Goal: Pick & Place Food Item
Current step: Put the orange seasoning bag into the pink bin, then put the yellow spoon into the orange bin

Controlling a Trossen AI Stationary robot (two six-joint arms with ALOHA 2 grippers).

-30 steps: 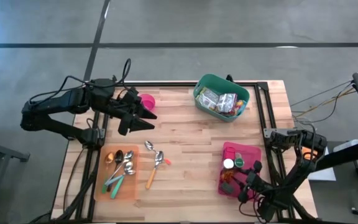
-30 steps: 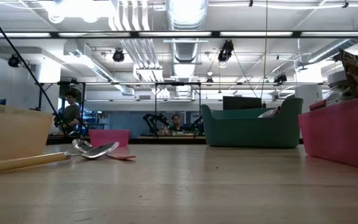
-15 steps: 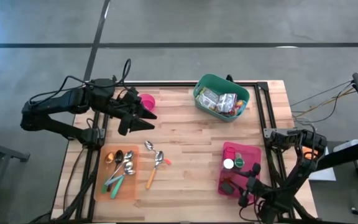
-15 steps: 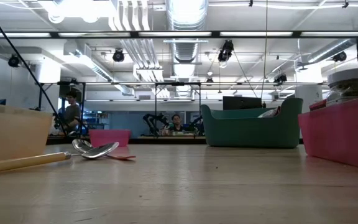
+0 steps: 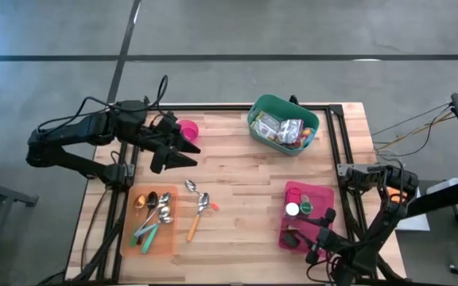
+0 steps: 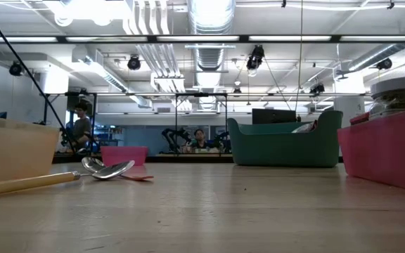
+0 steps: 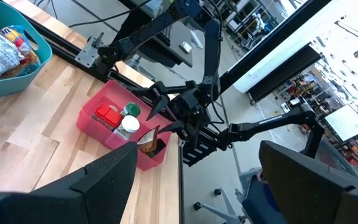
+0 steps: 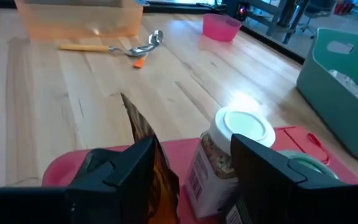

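Right wrist view puts our right gripper [image 8: 188, 180] at the near edge of the red bin [image 5: 318, 196], fingers spread and holding nothing. A brown snack pouch [image 8: 151, 158] stands in that bin between them, beside a white-lidded jar [image 8: 232, 155]. Our left gripper [image 5: 183, 148] hovers well away from the bin, fingers parted, near the pink bowl [image 5: 188, 129].

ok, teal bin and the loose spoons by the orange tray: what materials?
Teal bin: looks like moulded plastic, matte, with thick rounded walls and a cut-out handle. Loose spoons: shiny metal-looking bowls; one has a pale handle, probably wood. Orange tray: translucent plastic, apparently.
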